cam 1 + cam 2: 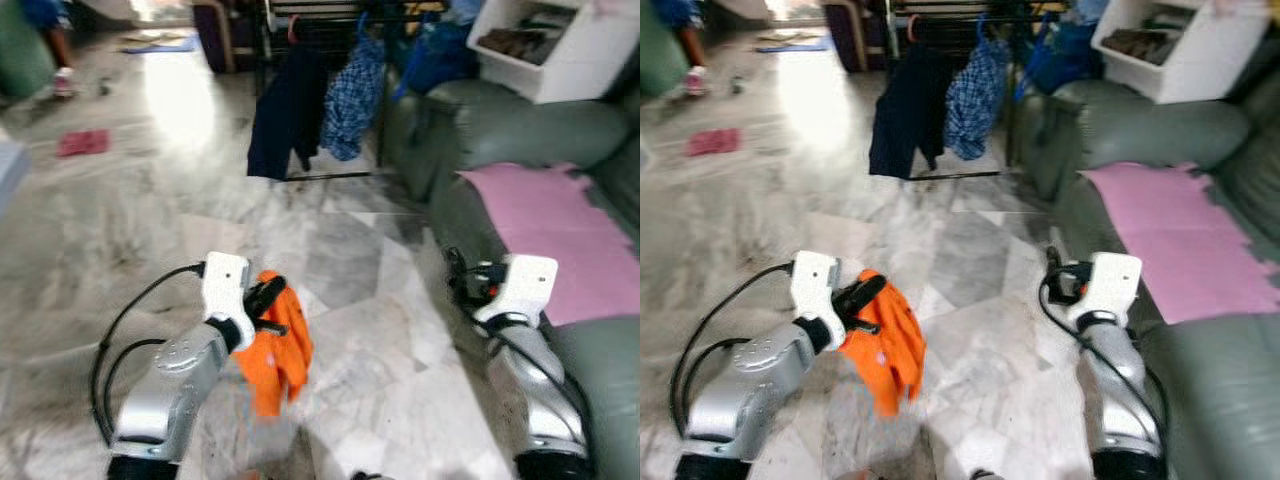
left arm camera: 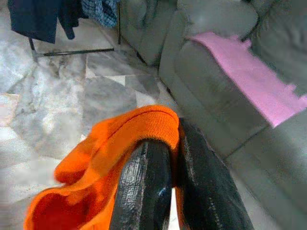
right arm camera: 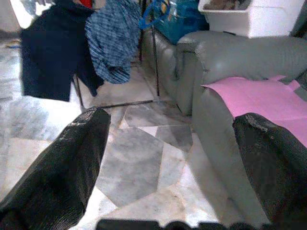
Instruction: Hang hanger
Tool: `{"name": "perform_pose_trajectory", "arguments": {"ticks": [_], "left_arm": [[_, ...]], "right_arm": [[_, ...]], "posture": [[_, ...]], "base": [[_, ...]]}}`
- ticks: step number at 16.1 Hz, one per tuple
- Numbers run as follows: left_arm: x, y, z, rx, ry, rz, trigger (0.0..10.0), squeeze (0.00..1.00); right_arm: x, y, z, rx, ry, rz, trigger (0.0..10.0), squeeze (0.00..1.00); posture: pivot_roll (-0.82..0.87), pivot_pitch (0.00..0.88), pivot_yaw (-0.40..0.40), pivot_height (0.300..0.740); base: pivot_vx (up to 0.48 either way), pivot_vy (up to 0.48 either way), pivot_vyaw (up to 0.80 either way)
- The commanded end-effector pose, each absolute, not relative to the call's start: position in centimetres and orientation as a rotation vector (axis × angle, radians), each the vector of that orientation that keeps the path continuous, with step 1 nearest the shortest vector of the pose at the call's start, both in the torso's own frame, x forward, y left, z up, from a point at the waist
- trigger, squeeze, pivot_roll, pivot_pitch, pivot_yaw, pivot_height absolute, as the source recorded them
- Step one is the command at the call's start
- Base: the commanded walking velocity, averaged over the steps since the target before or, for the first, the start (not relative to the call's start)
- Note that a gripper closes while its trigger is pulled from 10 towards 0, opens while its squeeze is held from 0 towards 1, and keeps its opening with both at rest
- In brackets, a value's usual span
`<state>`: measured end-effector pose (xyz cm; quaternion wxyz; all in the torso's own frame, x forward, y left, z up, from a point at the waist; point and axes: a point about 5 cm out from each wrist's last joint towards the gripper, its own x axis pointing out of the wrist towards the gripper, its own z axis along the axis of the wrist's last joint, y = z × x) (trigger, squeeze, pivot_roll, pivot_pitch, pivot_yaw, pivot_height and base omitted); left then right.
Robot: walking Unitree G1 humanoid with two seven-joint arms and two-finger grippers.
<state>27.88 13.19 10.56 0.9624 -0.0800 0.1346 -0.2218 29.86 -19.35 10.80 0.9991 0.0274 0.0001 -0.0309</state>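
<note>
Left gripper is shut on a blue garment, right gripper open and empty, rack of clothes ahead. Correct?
Not quite: the garment is orange, not blue. The left wrist view shows the left gripper shut on an orange garment. The rest stands: the right gripper is open and empty, and the rack of clothes is ahead.

- Left arm (image 1: 170, 385): silver shell, white block behind the fingers, looping black cables.
- Right arm (image 1: 530, 375): silver, white block, black cable.
- Fingers (image 2: 144, 191): long, black, slightly glossy and textured.
</note>
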Motion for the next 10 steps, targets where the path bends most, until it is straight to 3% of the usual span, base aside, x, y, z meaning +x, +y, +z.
{"name": "perform_pose_trajectory", "arguments": {"ticks": [1, 4, 8, 10], "left_arm": [[27.97, 12.69, 10.96, -0.155, 0.247, -0.465, 10.0, 0.0], [27.95, 12.62, 10.91, -0.154, 0.245, -0.464, 10.0, 0.0], [28.1, 12.25, 11.02, -0.148, 0.232, -0.46, 10.0, 0.0], [28.78, 11.95, 11.14, -0.04, 0.229, -0.445, 10.0, 0.0]], "right_arm": [[29.55, -19.95, 10.55, 0.046, 0.011, -0.079, 10.0, 0.0], [29.51, -19.93, 10.61, 0.05, 0.004, -0.082, 10.0, 0.0], [29.51, -19.88, 10.61, 0.048, 0.004, -0.081, 10.0, 0.0], [29.52, -19.85, 10.56, 0.047, 0.006, -0.081, 10.0, 0.0]], "posture": [[-0.01, 0.086, -0.011, 0.74], [-0.01, 0.087, -0.01, 0.74], [-0.01, 0.086, -0.009, 0.74], [-0.01, 0.084, -0.009, 0.74]], "base": [[0.0, 0.39, -0.8], [0.0, 0.387, -0.16], [0.0, 0.0, 0.0], [0.0, 0.0, 0.0]]}}
